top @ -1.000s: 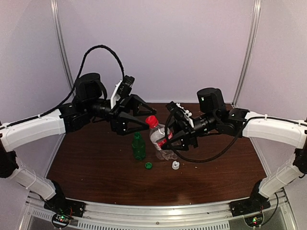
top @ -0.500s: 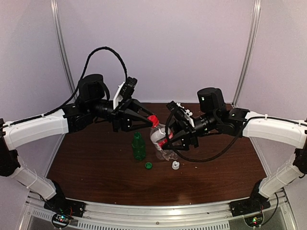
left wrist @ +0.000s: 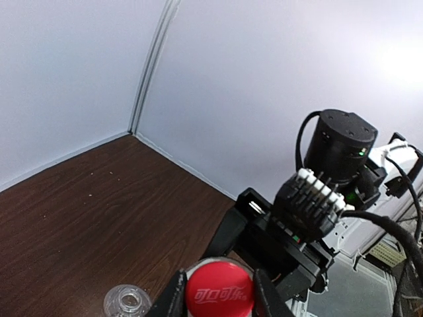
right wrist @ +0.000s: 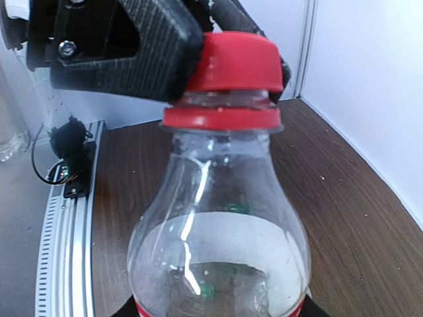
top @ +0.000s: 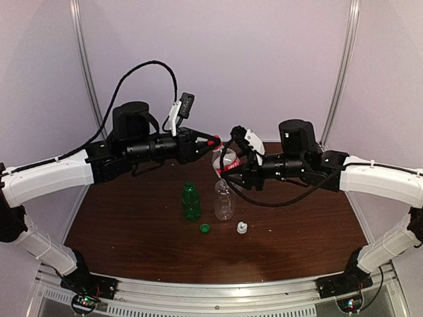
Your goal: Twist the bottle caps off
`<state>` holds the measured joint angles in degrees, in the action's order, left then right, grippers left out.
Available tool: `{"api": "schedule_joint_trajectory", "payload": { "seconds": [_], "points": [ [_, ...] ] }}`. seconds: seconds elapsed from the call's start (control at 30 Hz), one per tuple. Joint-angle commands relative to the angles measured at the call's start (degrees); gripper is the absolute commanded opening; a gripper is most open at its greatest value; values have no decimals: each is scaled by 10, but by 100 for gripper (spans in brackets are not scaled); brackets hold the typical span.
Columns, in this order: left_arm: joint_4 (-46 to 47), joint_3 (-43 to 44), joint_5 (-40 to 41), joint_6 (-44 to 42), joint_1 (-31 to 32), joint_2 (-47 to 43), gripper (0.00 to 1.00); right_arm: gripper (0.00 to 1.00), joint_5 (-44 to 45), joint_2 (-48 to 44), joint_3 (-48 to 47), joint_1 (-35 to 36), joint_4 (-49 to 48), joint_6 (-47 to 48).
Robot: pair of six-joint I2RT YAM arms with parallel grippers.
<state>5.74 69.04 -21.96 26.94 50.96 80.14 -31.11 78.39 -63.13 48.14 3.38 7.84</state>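
The short clear bottle with a red label [top: 225, 160] hangs in the air over the table's back, tilted. My right gripper [top: 231, 166] is shut on its body [right wrist: 218, 231]. Its red cap [top: 213, 140] sits on the neck and points up and to the left. My left gripper [top: 210, 140] is shut on that cap [left wrist: 218, 294], with a finger [left wrist: 173, 298] at each side. The green bottle [top: 191, 201] and the taller clear bottle [top: 224, 202] stand uncapped below. The green cap [top: 205, 228] and white cap [top: 242, 228] lie in front of them.
Both arms meet above the back half of the brown table [top: 132, 224]. White walls close in the back and sides. The clear bottle's open mouth [left wrist: 125, 302] sits just under my left gripper. A metal rail [top: 211, 290] runs along the near edge.
My left gripper went from open beside the red cap to shut on it. Both grippers then moved toward the back, and the red-label bottle stayed tilted.
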Motion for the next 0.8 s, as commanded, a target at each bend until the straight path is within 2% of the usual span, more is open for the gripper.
{"api": "schedule_joint_trajectory", "payload": {
  "seconds": [0.0, 0.17, 0.33, 0.5, 0.63, 0.77],
  "points": [
    [-6, 23, 132, 50, 22, 6, 33, 45, 125, -11, 18, 9, -31, -21],
    [13, 23, 105, 22, 21, 4, 45, 45, 98, -22, 29, 10, -32, -18],
    [24, 17, 41, -39, 7, -15, 66, 45, 26, -34, 36, 9, -29, -8],
    [38, 1, -91, -97, -28, -42, 77, 47, -73, -40, 35, 5, -14, 8],
    [59, -16, -232, -142, -40, -57, 82, 48, -168, -33, 26, 0, -3, 16],
    [62, -15, -329, -165, -40, -53, 84, 49, -244, -18, 9, -1, 12, 19]
  ]
}}
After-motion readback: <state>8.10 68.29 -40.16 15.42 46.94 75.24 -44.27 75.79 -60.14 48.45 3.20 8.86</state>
